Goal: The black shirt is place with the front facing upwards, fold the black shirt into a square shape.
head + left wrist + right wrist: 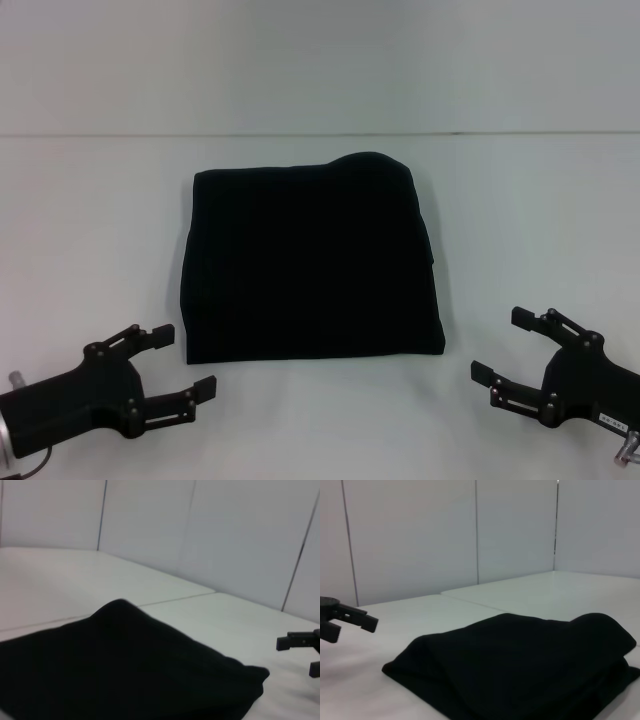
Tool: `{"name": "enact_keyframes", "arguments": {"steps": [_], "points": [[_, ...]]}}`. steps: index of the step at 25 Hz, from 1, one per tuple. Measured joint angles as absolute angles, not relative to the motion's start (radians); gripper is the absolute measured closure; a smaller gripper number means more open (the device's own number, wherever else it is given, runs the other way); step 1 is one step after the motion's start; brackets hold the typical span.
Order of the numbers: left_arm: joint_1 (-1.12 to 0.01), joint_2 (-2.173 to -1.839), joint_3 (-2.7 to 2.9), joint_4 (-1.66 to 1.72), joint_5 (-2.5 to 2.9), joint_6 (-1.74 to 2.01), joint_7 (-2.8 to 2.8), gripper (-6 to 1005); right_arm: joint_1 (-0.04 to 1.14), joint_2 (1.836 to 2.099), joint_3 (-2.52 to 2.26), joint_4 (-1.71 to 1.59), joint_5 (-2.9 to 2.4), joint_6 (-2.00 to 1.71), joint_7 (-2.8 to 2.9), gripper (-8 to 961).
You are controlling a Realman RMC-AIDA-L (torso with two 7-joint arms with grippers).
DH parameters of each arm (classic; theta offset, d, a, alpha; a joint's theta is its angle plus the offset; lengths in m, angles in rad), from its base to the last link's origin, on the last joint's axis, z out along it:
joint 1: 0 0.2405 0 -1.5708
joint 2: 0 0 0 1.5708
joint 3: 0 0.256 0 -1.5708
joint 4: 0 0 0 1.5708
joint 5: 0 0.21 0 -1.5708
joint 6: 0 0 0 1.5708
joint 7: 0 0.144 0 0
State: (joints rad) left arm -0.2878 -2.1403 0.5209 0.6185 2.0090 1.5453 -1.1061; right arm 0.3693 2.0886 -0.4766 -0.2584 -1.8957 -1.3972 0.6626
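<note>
Both sets of jaws stand wide open and hold nothing: the left gripper (182, 361) sits low at the robot's left and the right gripper (497, 345) low at its right, each just above the white desk (90, 220). Between them, and a little farther out from the robot than either pair of jaws, lies the black shirt (312, 265), folded into a nearly square all-black slab that rests flat on the desk. Its near edge runs straight across from one gripper's side to the other, apart from both; neither gripper touches the cloth. The slab is close to equal in both directions, so no long axis is clear, though it looks slightly wider than deep. Its far right corner bulges up into a rounded hump, and the right edge shows stacked layers. From the right wrist view the shirt (520, 665) appears as a thick layered pile, with the left gripper (351, 620) off to its left.
</note>
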Motion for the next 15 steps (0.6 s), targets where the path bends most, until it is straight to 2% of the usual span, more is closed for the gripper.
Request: {"name": "enact_keyframes", "arguments": {"steps": [4,15], "points": [[-0.294,-2.127,0.520,0.597,2.012,1.538,-1.109,30,0.373,2.088,-0.477,-0.264,-1.896,-1.402,0.662,8],[-0.299,-2.127,0.523,0.599,2.013,1.538,-1.109,30,0.380,2.089,-0.476,-0.266,-1.896,-1.410,0.667,8]]}}
